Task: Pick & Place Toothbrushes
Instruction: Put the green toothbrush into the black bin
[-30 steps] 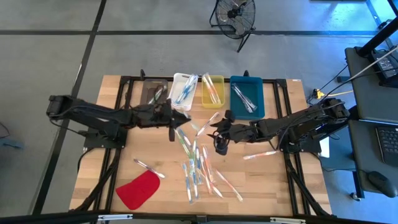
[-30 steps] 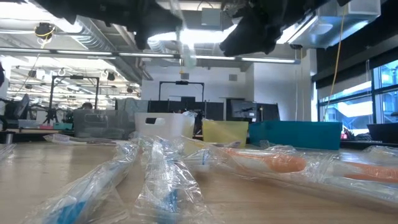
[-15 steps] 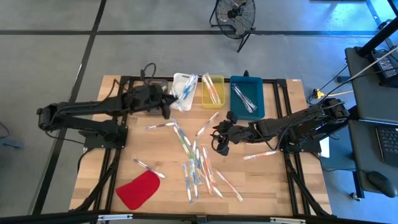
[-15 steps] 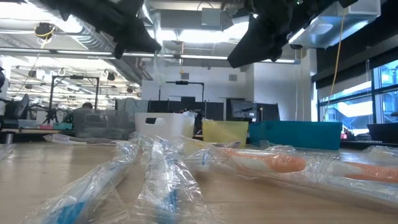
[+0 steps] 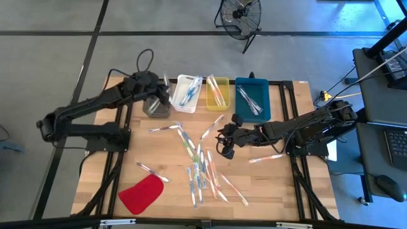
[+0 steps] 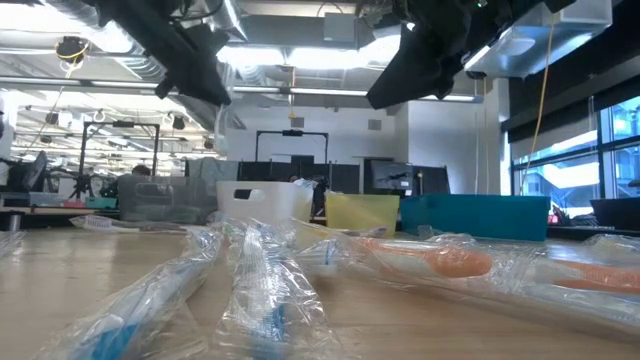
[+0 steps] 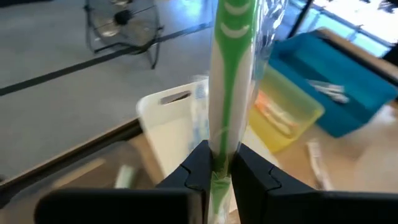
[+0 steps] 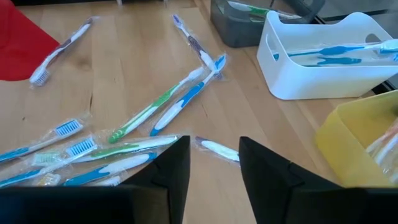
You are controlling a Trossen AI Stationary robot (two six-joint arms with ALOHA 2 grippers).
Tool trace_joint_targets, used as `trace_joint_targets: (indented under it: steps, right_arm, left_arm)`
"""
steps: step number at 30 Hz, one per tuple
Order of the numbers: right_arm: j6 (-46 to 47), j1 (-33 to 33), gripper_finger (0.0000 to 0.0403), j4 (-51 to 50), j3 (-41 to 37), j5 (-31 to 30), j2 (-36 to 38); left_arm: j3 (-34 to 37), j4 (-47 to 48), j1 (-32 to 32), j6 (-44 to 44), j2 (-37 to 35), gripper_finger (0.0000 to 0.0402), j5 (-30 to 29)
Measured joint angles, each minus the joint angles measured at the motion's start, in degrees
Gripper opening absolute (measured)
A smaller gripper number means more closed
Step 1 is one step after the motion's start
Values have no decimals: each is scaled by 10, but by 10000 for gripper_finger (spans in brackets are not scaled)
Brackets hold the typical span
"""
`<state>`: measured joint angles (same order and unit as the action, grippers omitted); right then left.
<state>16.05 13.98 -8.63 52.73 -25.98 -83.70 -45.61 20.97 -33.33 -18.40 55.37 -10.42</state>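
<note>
The table [image 5: 108,172] keeps bare wood along its left side in the high view, and more at lower right. Along its top edge sit a grey bin [image 5: 154,107], a white bin [image 5: 179,89], a yellow bin [image 5: 222,102] and a blue bin [image 5: 262,111]; a red piece [image 5: 141,194] lies at lower left. Loose toothbrushes [image 5: 198,166] scatter through the middle and lower centre, well clear of the table's edges. The left gripper [image 5: 163,94] is clenched on a green toothbrush [image 7: 229,74], upright in its wrapper, above the grey bin just beside the white one; its arm reaches in from the left, angled toward the upper middle. The right gripper [image 5: 227,145] hovers at frame centre with fingers partly apart, holding nothing, above the scattered brushes; its arm stretches in low from the right.
</note>
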Motion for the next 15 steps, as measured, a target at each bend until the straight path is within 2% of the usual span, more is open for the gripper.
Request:
trace_joint_targets:
  steps: [6, 15]
  right_arm:
    - [0, 0, 138, 0, 0, -2, 0]
    - [0, 0, 152, 0, 0, -1, 0]
  left_arm:
    - [-30, 79, -48, -3, 23, 36, -4]
    - [-94, 194, -98, 5, 111, 38, -4]
